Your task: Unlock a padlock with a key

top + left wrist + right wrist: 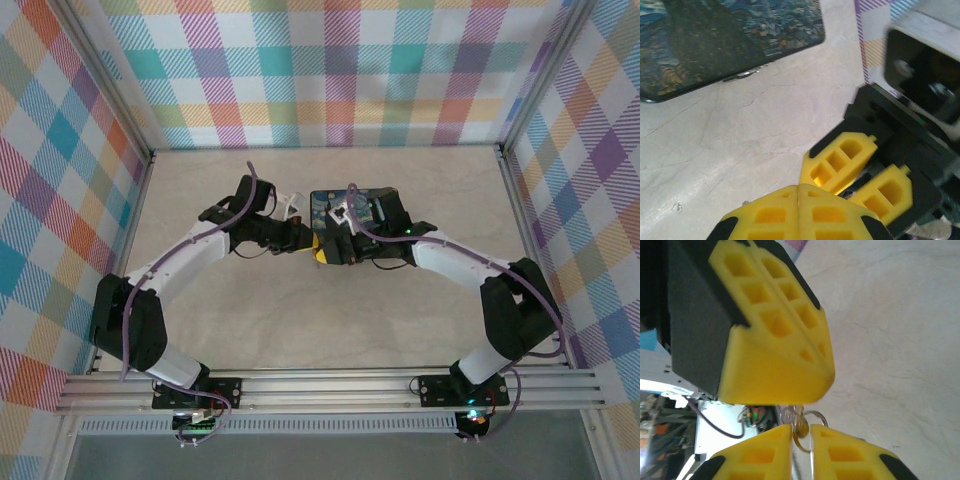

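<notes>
Key [799, 426], a tiny silvery-brass metal sliver with thin wire rings, hangs just under the left gripper's [825, 371] clenched yellow fingertips. It dips into the narrow gap of the right gripper [801, 440], whose jaws stand slightly parted; whether either pinches it, I cannot tell. One black box with a blue swirling painted lid [730, 40] lies just beyond the two grippers. Bare pale table [330, 330] spreads around them, its walls well apart.

High downward top view; close wrist views; tabletop [300, 340] common.
</notes>
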